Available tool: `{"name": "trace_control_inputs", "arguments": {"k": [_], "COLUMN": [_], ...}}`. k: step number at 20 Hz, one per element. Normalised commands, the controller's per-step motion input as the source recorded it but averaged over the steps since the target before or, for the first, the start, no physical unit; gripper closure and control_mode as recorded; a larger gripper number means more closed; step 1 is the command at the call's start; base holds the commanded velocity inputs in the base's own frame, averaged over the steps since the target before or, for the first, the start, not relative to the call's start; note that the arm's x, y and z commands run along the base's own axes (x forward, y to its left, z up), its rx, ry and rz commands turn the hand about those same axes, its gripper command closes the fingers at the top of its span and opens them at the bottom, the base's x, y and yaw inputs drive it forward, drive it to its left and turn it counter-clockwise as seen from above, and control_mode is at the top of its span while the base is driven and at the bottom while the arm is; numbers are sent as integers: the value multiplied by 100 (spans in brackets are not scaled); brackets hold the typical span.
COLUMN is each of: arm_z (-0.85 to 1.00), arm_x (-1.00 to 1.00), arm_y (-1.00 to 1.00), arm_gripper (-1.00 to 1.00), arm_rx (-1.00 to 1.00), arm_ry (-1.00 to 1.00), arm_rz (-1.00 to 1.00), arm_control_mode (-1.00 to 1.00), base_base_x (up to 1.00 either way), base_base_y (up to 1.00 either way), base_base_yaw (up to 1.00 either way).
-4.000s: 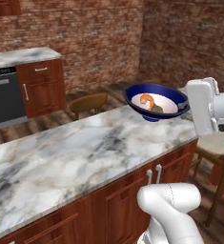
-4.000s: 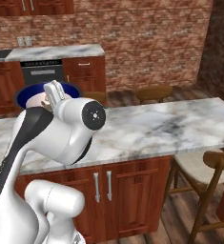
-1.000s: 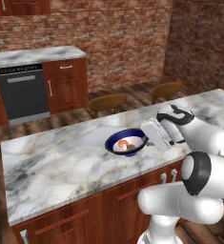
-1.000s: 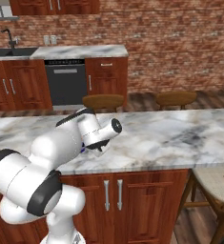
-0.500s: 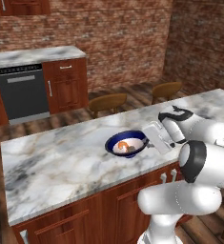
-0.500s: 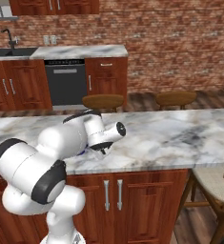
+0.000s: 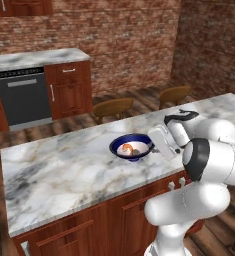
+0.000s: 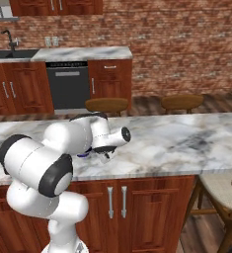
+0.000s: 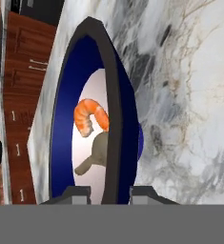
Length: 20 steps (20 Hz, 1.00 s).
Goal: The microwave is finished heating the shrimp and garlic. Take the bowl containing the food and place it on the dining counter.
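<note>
A: Bowl (image 7: 131, 147) first: we see it sitting on the dining counter (image 7: 64, 170), near the middle of the marble slab, with its foot down on the stone.

B: We agree. In the hand view the shrimp (image 9: 90, 116) curls against the white inside, and the garlic (image 9: 95, 153) lies just beside it.

A: And the gripper (image 9: 104, 193)? We see one fingertip on each side of the near rim, clamped on the bowl.

B: Yes, we read it as pinching the rim: one finger inside, one outside. In the left base view the hand reaches the bowl from its right side.

A: Behind the counter we see two wooden stools (image 7: 112, 107), well apart from the bowl.
</note>
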Motion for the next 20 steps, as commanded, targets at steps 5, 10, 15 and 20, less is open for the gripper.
{"name": "trace_control_inputs", "arguments": {"k": [5,10,15,20], "arm_z": [-2,20,56,69], "arm_x": [0,-20,-60,-93], "arm_y": [1,-18,-37,-27], "arm_gripper": [-100,-100,-100,-100], "arm_rx": [0,7,10,10], "arm_ry": [0,-3,-6,-9], "arm_rz": [-2,-5,-7,-3], "arm_control_mode": [-100,-100,-100,-100], "base_base_x": [0,0,0,0], "base_base_y": [0,0,0,0], "base_base_yaw": [0,0,0,0]}}
